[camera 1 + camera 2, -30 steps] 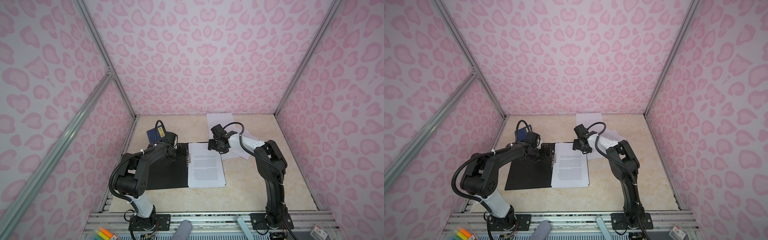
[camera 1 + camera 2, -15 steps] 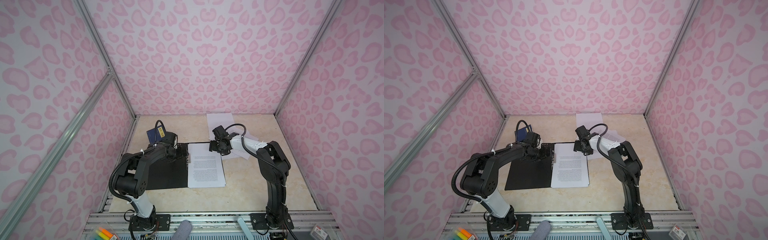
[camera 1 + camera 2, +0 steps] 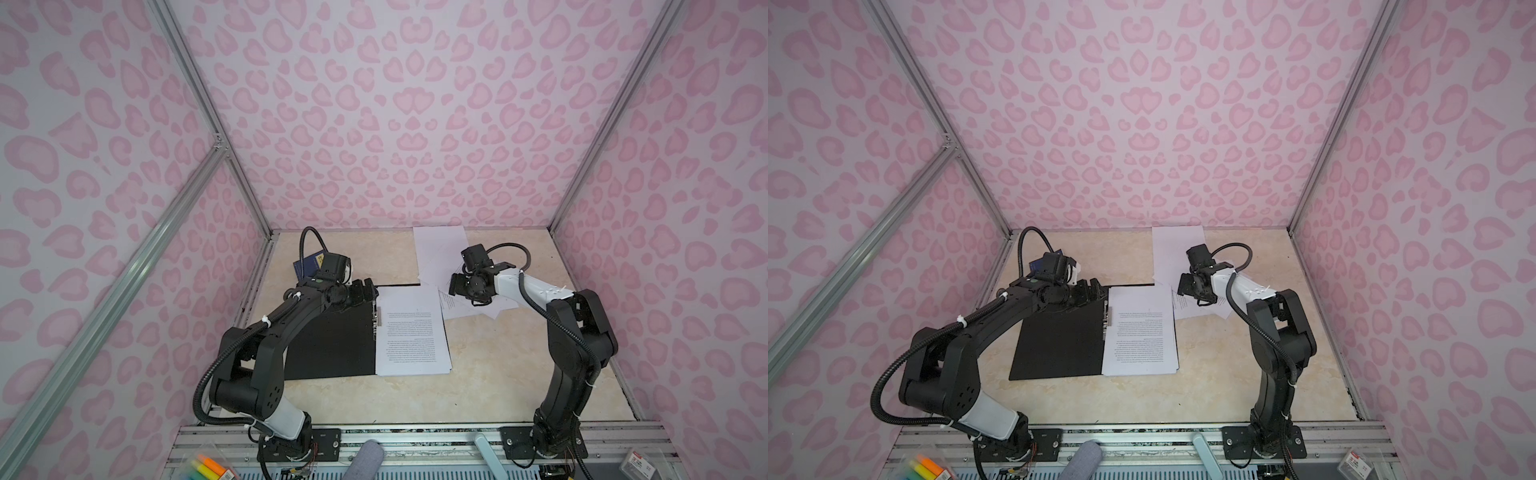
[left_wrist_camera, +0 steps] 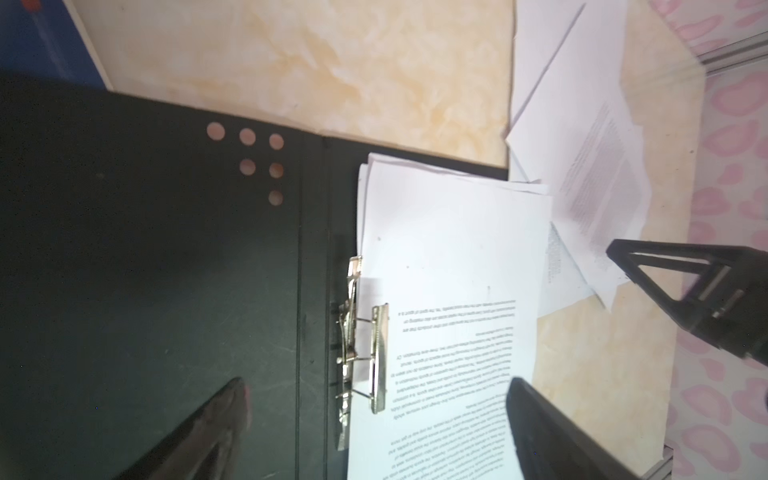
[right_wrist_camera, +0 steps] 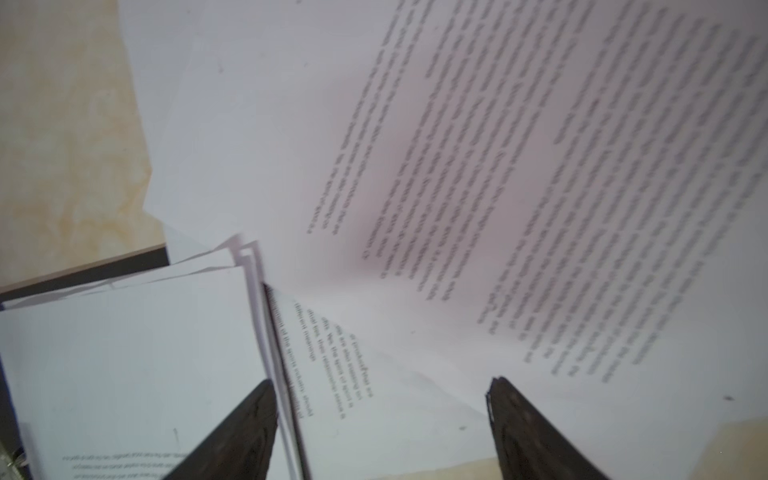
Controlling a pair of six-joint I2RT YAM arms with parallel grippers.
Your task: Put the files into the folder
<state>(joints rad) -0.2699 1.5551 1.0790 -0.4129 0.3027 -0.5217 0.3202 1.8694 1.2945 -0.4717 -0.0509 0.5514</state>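
White printed paper files (image 3: 411,328) lie in the open black folder (image 3: 332,345), their print blurred; left fingers (image 4: 216,424) and right fingers (image 5: 245,432) stand apart.

Pink-spotted walls (image 3: 399,124) on 3 sides, w/ alu frame posts (image 3: 212,124) at corners; beige marbled tabletop (image 3: 498,386); metal rail (image 3: 415,434) along front edge; light soft & even, no hard shadows

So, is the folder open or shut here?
Open: the folder lies flat, black inside up, metal clip exposed, sheets stacked on one half.
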